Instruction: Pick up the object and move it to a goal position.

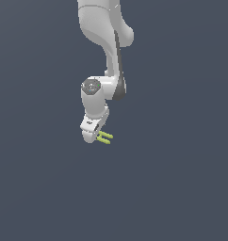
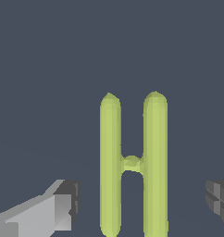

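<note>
Your gripper (image 1: 93,136) is spread wide, not clamped on anything: in the wrist view you can see one finger (image 2: 58,206) on one side and the dark pad of the other finger (image 2: 219,199) at the far edge, with plain gaps between each of them and the piece. The yellow-green piece (image 2: 132,164) lies between those fingers but touches neither; its two thin rods run parallel, lengthwise away from the camera, joined by a short crossbar about midway along their visible length. One rod sits closer to the grey finger, the other has a wider gap to the dark pad, so the piece is somewhat off-centre in the opening. In the exterior view you see the white arm (image 1: 106,42) reaching down from the top of the frame, bending at the wrist, with the gripper tilted and pointing down toward the exterior view's left. The yellow-green piece (image 1: 105,137) shows there just beside the gripper's tip, its two rods sticking out toward the exterior view's right, slightly slanted. The grey floor (image 1: 182,188) is flat and uniform all around. From these views you cannot tell for certain whether the piece rests on the floor or how high the fingertips stand above it.
</note>
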You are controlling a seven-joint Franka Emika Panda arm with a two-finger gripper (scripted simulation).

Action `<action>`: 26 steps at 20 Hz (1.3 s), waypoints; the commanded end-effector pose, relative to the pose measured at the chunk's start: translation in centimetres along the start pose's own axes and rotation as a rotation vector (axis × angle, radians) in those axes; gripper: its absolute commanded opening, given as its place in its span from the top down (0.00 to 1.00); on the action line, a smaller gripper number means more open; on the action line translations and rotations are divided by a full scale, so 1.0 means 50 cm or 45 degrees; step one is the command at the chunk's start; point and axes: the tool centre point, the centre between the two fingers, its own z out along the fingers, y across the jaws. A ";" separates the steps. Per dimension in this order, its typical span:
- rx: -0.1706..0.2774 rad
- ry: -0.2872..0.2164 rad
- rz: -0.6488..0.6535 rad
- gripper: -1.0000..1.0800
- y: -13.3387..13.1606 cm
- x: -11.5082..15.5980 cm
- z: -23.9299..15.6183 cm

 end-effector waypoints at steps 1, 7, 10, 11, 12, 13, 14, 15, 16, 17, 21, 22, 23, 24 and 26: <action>0.000 0.000 0.000 0.04 0.000 0.000 0.000; 0.000 0.000 -0.002 0.04 -0.001 0.000 0.024; 0.000 0.000 -0.003 0.04 -0.002 -0.001 0.053; 0.000 0.000 -0.004 0.04 -0.002 0.000 0.063; 0.000 0.000 -0.005 0.04 -0.003 0.000 0.072; 0.000 0.000 -0.005 0.04 -0.002 -0.001 0.080; 0.000 0.000 -0.005 0.04 -0.002 -0.001 0.087; 0.000 0.000 -0.006 0.04 -0.002 0.000 0.092; 0.000 0.000 -0.006 0.04 -0.002 0.000 0.096; 0.000 0.000 -0.006 0.04 -0.001 0.000 0.099; 0.000 0.000 -0.006 1.00 -0.001 0.000 0.101; 0.000 0.000 -0.006 1.00 -0.001 0.000 0.101; 0.000 0.000 -0.006 1.00 -0.001 0.000 0.101; 0.000 0.000 -0.006 1.00 -0.001 0.000 0.101; 0.000 0.000 -0.006 1.00 -0.001 0.000 0.101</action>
